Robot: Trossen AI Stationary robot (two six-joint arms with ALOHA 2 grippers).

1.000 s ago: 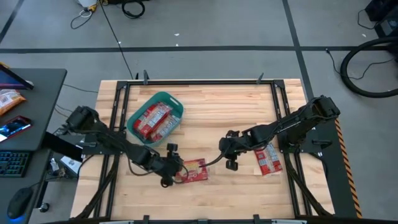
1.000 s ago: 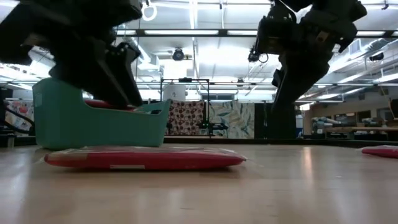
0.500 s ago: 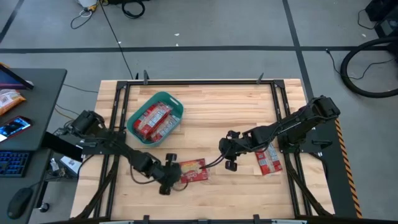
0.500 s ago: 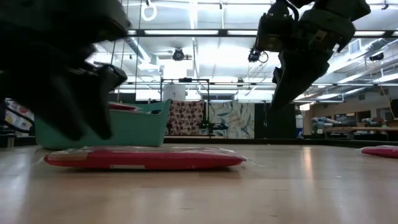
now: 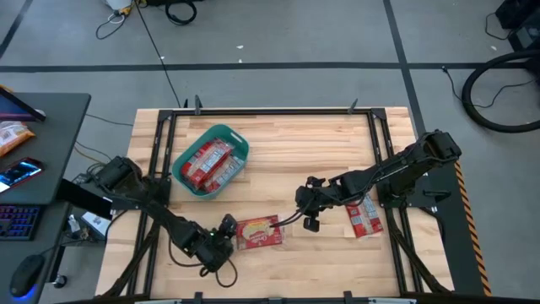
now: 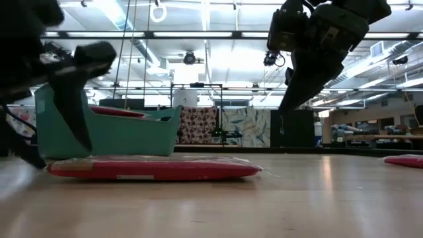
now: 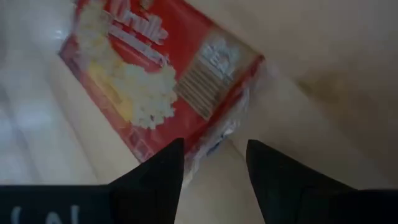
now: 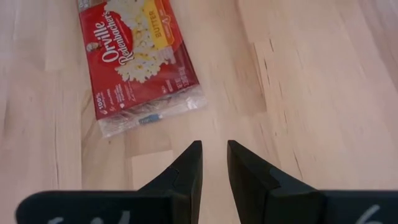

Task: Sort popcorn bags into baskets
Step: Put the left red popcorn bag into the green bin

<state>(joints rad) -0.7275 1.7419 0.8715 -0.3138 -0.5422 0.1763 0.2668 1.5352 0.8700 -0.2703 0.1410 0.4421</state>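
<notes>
Red popcorn bag lies flat on the wooden table near its front edge, label side up, with no finger touching it. The left gripper sits low over the table just beside this bag's left end; in the left wrist view its two dark fingers stand apart, with the bag's sealed end ahead of the gap and nothing clamped. The right gripper hangs above the table to the right of the same bag; its fingers are spaced a narrow gap apart over bare wood and hold nothing. One further packet lies near the table's right edge, beside the right arm. The teal basket stands at the rear left of the table and contains several red packets stacked flat inside it.
</notes>
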